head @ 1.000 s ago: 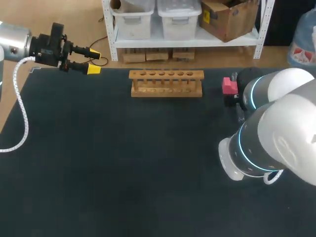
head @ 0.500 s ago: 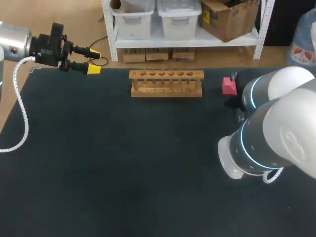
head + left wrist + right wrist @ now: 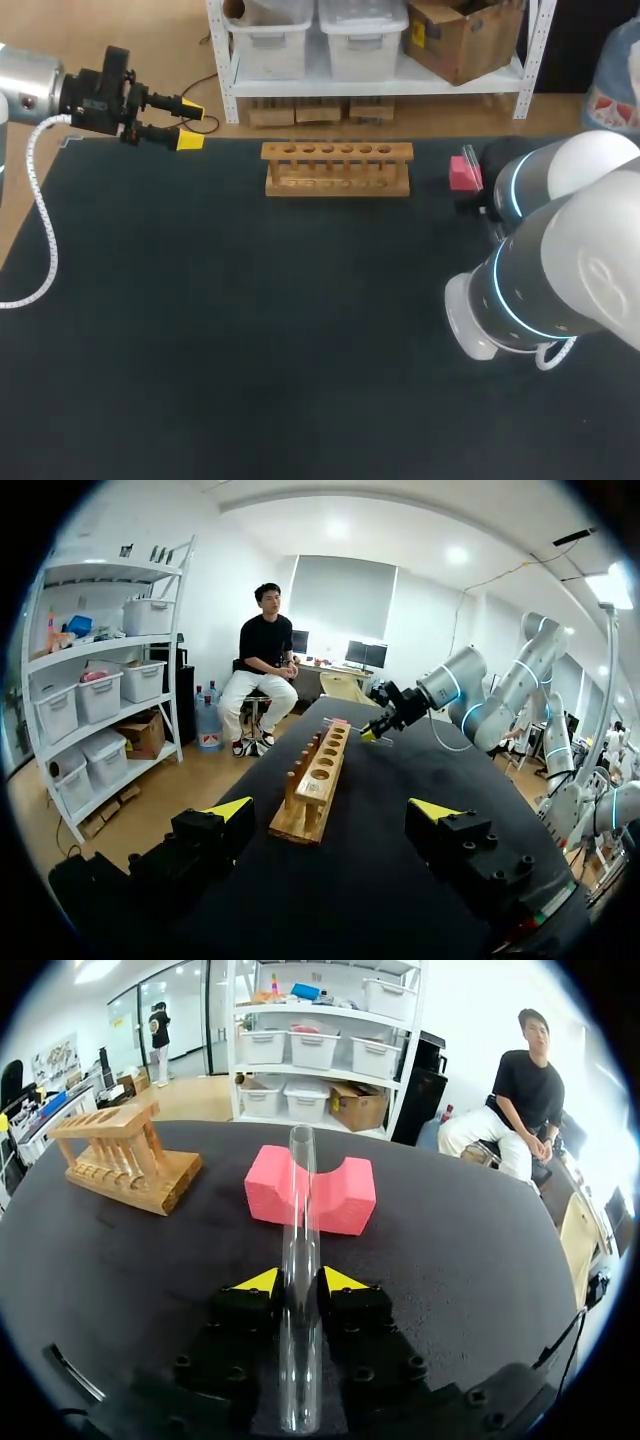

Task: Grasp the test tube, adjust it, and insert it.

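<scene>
The dark bench fills most of the frame. The big white right arm covers the right side. A wooden rack stands at the upper middle, with a pink block to its right. The left arm sits upper left, its jaws open and holding nothing. The right jaws squeeze the clear test tube, which points over the pink block. The right arm has slid slightly right.

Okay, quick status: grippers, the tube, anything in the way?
Right gripper shut on clear glass test tube. Left gripper open, empty, far-left table corner. Wooden six-hole rack empty; pink notched foam block directly ahead of tube.
</scene>
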Robot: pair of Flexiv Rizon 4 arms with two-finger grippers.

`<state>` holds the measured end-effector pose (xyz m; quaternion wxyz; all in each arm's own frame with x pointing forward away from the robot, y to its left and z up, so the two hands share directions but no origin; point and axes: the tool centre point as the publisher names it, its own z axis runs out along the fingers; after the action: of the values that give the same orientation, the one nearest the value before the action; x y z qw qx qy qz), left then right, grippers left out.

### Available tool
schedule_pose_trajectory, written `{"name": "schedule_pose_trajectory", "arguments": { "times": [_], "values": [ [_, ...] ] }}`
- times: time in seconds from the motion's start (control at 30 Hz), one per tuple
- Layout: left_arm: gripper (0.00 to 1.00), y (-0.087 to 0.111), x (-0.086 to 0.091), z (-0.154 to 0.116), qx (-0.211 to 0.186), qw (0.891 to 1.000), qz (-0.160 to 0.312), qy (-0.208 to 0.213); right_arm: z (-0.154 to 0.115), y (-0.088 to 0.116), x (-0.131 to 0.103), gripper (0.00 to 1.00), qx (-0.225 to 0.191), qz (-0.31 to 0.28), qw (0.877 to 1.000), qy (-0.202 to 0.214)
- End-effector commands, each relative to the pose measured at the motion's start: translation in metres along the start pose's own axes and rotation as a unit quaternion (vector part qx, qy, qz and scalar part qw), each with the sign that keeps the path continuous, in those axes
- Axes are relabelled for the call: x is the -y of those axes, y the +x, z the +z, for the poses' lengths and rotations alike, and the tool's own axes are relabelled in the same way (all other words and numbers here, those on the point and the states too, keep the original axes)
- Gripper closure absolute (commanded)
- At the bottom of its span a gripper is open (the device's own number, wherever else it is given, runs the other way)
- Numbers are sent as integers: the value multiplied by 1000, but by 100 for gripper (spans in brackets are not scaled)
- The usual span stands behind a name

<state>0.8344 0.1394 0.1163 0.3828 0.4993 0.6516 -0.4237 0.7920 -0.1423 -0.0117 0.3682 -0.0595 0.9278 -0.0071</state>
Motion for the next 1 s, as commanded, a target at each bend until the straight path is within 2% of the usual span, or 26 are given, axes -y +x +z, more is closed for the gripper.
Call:
{"name": "schedule_pose_trajectory", "arguments": {
  "times": [0.03,0.3,0.67,0.87,1.0],
  "values": [
    [0,1,-1,0,0,1000,1,1,-6,-2,-2,100,-1,5,1000,6],
    [0,1,-1,0,0,1000,1,1,-33,-17,-8,100,11,27,999,23],
    [0,1,-1,0,0,1000,1,1,-73,-37,-32,100,17,38,999,36],
    [0,1,-1,0,0,1000,1,1,-92,-54,-56,100,18,40,998,39],
    [0,1,-1,0,0,1000,1,1,-97,-64,-73,100,20,41,999,28]
  ]
}}
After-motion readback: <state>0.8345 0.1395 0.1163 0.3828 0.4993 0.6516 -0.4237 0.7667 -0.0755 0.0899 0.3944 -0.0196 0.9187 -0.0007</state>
